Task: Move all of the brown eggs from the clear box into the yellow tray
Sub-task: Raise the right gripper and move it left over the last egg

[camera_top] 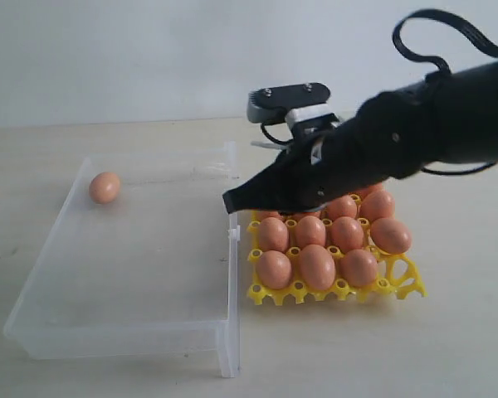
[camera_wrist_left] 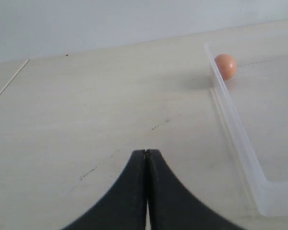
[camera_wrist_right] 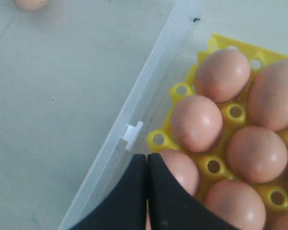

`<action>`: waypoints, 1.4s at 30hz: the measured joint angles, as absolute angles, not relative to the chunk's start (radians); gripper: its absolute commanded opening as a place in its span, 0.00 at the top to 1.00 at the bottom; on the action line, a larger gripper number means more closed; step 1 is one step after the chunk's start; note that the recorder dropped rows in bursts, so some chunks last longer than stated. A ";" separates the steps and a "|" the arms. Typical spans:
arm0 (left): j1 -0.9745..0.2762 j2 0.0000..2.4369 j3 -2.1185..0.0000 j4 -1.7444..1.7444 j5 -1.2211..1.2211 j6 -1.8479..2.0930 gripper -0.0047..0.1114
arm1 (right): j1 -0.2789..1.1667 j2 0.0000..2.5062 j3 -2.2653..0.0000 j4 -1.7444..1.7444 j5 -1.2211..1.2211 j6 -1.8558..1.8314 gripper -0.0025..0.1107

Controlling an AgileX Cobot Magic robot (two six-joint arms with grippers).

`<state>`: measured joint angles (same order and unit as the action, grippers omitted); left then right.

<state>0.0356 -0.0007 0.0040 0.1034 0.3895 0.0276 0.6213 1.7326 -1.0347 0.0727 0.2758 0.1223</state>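
Note:
One brown egg [camera_top: 104, 187] lies alone in the far left corner of the clear box [camera_top: 129, 327]; the same brown egg [camera_wrist_left: 225, 65] shows just inside the box wall [camera_wrist_left: 235, 129] in the left wrist view. The yellow tray [camera_top: 398, 280] right of the box holds several brown eggs [camera_top: 316, 265]. My right gripper [camera_top: 230, 201] hangs above the tray's left edge, next to the box wall, jaws pressed together and empty [camera_wrist_right: 147, 156]. Below it sit tray eggs [camera_wrist_right: 196, 122]. My left gripper [camera_wrist_left: 146, 152] is shut over bare table, outside the box.
The box's small clasp tab [camera_wrist_right: 132, 135] juts from its wall beside the tray [camera_wrist_right: 159, 139]. The pale tabletop [camera_top: 448, 348] runs all round, with a white wall behind. The right arm's black cable [camera_top: 432, 37] loops above it.

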 measured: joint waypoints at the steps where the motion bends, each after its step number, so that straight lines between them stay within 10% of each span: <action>1: 0.036 -0.001 0.004 0.103 0.389 0.028 0.96 | 0.621 1.753 -1.078 0.073 0.321 0.095 0.98; 7: 0.036 -0.001 0.004 0.103 0.389 0.028 0.96 | 0.624 1.834 -1.289 0.090 0.423 0.025 0.94; 19: 0.036 -0.001 0.004 0.103 0.389 0.028 0.96 | 0.625 2.135 -1.683 0.613 0.610 -0.329 0.54; 42: 0.036 -0.001 0.004 0.103 0.389 0.028 0.96 | 0.627 2.675 -2.312 0.953 0.536 -0.026 0.53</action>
